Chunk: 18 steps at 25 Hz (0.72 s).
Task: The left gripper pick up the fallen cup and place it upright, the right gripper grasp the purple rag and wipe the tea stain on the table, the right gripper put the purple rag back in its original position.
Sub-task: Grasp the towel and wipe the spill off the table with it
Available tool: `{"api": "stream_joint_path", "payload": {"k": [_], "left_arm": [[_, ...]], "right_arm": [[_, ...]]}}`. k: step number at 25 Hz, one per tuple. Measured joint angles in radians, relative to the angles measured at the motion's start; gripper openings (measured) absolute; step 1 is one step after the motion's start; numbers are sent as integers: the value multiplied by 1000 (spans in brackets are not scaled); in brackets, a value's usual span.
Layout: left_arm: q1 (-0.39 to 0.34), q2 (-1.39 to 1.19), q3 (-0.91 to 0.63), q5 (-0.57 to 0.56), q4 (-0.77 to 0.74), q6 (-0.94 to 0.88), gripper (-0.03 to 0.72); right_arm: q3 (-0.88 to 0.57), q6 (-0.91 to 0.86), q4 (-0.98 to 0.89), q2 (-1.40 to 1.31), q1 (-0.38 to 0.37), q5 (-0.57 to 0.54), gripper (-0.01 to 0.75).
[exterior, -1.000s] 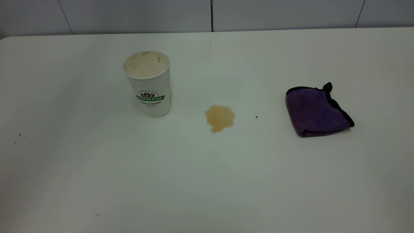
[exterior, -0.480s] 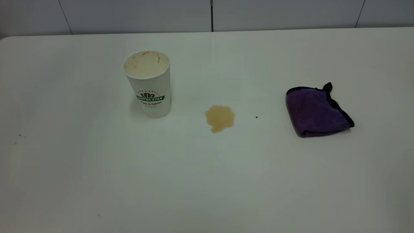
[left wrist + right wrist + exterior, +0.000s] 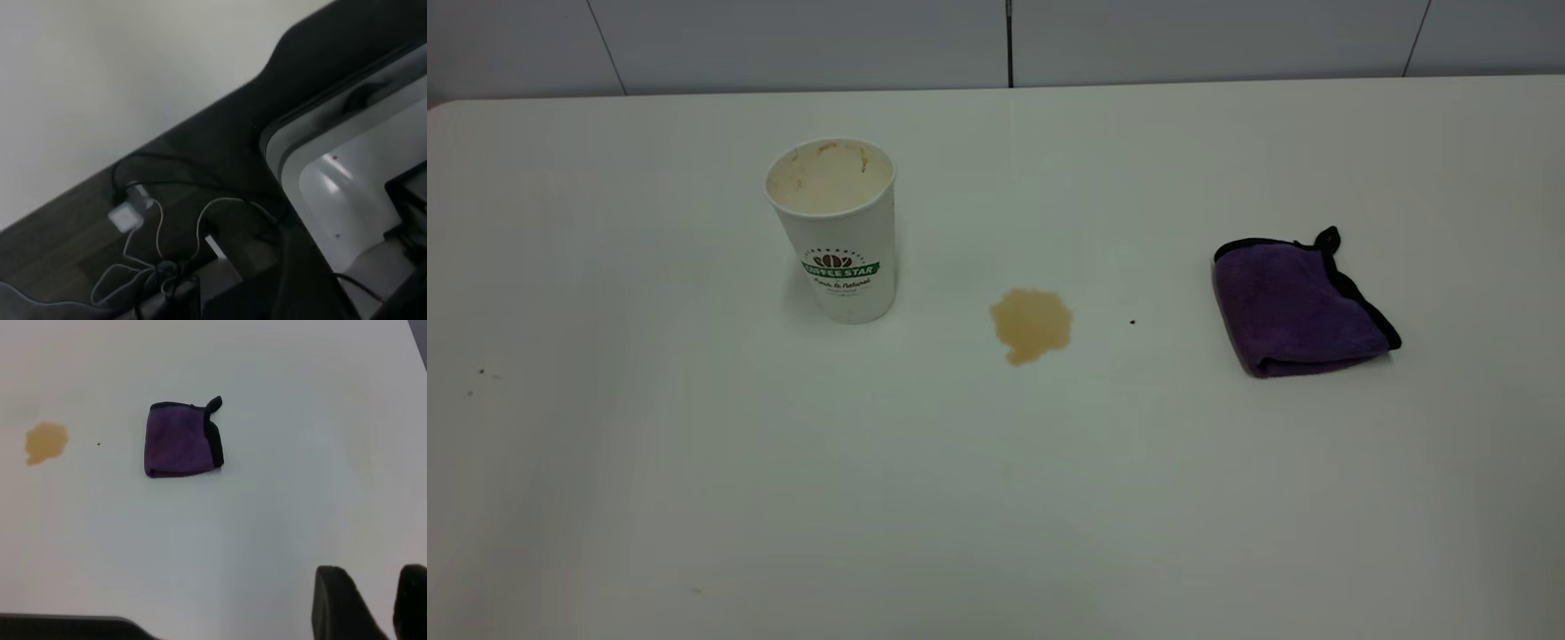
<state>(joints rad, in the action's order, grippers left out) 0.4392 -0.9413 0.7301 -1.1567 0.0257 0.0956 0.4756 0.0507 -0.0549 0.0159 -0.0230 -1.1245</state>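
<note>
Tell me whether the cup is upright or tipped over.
Upright. The cup stands on its base on the table, open mouth facing up, brown-smeared inner wall visible, logo reading level.

A: We get soft, even overhead light on the large plain white tabletop [image 3: 996,498], no hard glare; it dims toward the near corners.

B: Agreed. We see only faint shadows: a pale one beside the base of the tall white paper cup with the green logo [image 3: 836,233], a thin one under the small plush purple cloth with black edging [image 3: 1296,307].

A: The light-brown roundish blotch [image 3: 1032,324] reads sharp from outside.

B: The left wrist view is dim and blurred for us; tangled pale cables [image 3: 157,257] smear. In the right wrist view, near dark fingers [image 3: 340,607] are out of focus.
</note>
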Motion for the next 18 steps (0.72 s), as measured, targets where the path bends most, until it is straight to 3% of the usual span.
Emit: {"api": "stream_joint_path", "payload": {"k": [9,18], "left_arm": [[0,279,-227,48,1,1,487],[0,538,-242,49,1,1,487]], "right_arm": [[0,0,0,0,0,0,239],[0,0,0,0,0,0,239]]}}
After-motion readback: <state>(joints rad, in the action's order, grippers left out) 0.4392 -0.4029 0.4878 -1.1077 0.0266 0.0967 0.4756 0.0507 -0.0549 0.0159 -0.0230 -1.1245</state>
